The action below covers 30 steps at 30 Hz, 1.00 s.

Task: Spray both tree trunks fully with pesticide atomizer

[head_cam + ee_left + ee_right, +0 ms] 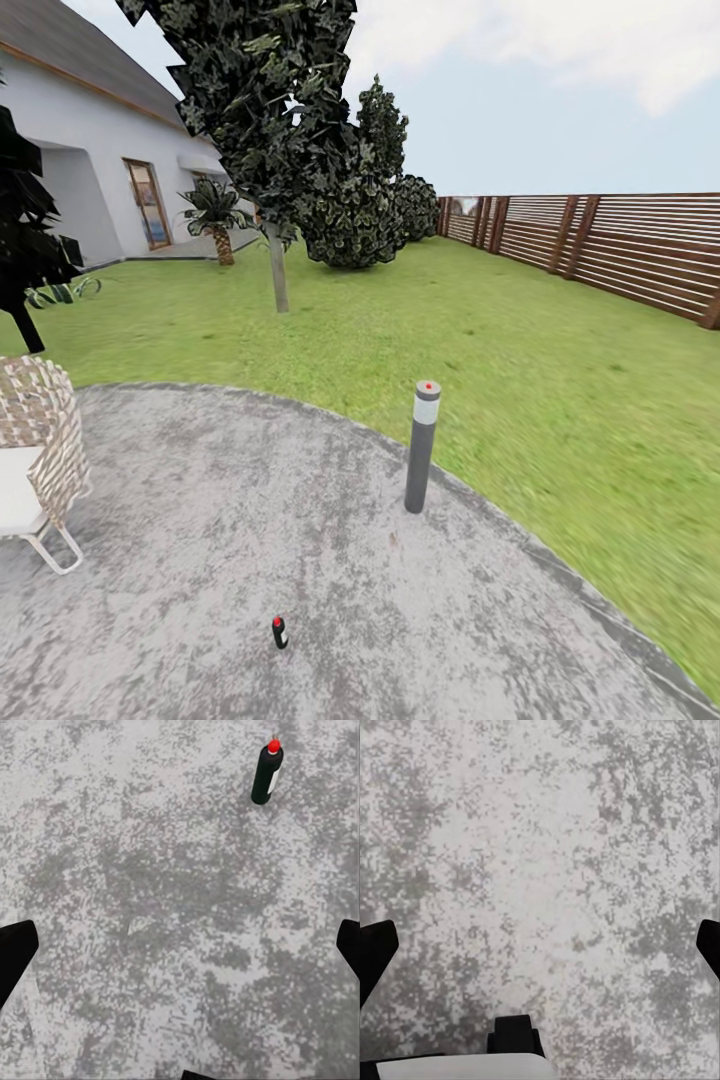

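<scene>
1. The pesticide atomizer [280, 632] stood upright on the grey floor [220, 520], well inside its curved edge, label too tiny to read.
2. Left gripper [180, 945] and right gripper [540, 945] were spread wide, empty, fingertips cut off.
3. Tree trunk [279, 268] was on the lawn [480, 340], canopy cropped.

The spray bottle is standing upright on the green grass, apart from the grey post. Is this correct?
Not quite. The spray bottle stands upright on the grey stone paving, not on the grass, as the head view shows. It is indeed apart from the grey post.
</scene>
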Tool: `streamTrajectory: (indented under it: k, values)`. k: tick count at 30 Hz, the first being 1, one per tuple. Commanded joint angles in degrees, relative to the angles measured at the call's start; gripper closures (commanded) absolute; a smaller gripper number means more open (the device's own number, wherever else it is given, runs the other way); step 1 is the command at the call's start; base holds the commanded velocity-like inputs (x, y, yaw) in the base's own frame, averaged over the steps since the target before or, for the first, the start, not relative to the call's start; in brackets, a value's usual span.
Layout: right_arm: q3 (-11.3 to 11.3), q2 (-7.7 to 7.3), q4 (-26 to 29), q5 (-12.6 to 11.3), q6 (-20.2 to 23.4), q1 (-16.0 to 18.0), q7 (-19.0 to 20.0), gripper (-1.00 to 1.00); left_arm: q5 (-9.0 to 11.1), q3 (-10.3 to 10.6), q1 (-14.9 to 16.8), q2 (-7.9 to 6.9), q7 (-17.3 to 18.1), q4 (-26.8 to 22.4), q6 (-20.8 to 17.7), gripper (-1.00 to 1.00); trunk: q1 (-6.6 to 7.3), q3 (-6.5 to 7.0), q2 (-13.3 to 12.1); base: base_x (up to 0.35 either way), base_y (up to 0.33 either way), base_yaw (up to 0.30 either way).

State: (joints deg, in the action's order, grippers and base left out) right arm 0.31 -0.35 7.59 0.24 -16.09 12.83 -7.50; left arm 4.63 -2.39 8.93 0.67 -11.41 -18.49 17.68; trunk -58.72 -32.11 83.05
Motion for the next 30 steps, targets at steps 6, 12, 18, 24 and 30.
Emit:
streamTrajectory:
  k: [6,12,18,24,30]
  values:
    - [-0.03,0.00,-0.07,-0.15,-0.27,0.03,-0.16,-1.00,0.47,-0.20,0.03,0.03,0.16,0.08,0.45,-1.00,-0.01,-0.05,0.02,0.145,0.002,0.000]
    - [-0.19,-0.03,-2.23,-0.49,-0.40,0.00,-0.22,-1.00,0.47,-0.21,0.03,-0.24,0.16,0.70,1.26,-1.00,-0.01,-0.05,0.02,0.111,0.000,0.000]
    - [-0.23,-0.22,-5.00,-0.64,-0.58,0.00,-0.23,-1.00,0.45,-0.22,0.03,-1.38,0.16,1.87,2.25,-1.00,-0.01,-0.05,0.02,0.022,0.000,0.000]
    - [-0.14,-0.13,-5.47,-0.56,-0.60,0.00,-0.17,-1.00,0.39,-0.11,0.03,-1.60,0.16,4.58,4.41,-1.00,-0.01,-0.05,0.02,0.005,0.000,0.000]
    - [-0.10,-0.10,-5.48,-0.38,-0.61,0.00,-0.15,-1.00,0.38,-0.06,0.03,-1.60,0.16,5.17,4.94,-1.00,-0.01,-0.05,0.02,0.165,-0.010,0.000]
